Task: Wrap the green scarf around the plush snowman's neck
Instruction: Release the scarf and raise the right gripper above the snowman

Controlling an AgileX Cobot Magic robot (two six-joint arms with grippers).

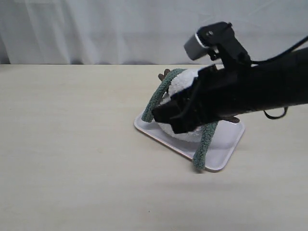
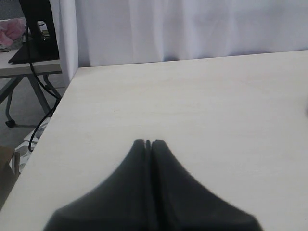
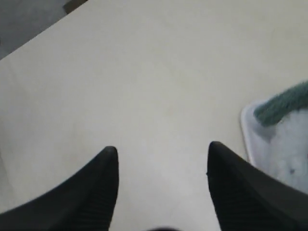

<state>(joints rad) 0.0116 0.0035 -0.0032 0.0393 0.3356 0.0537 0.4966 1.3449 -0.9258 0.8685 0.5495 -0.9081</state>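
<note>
Right hand (image 3: pixel 162 147) hangs half open, empty, over the snowman (image 1: pixel 185 82) on the tray (image 1: pixel 226 155), right of centre. The scarf (image 1: pixel 158 98) sits loosely looped over it — a brushing arm could drag it off. Left hand (image 2: pixel 149 143) is closed, empty.

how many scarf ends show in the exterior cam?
2. One end of the green scarf lies at the tray's left corner; the other reaches its front edge. The right arm hides the middle.
</note>
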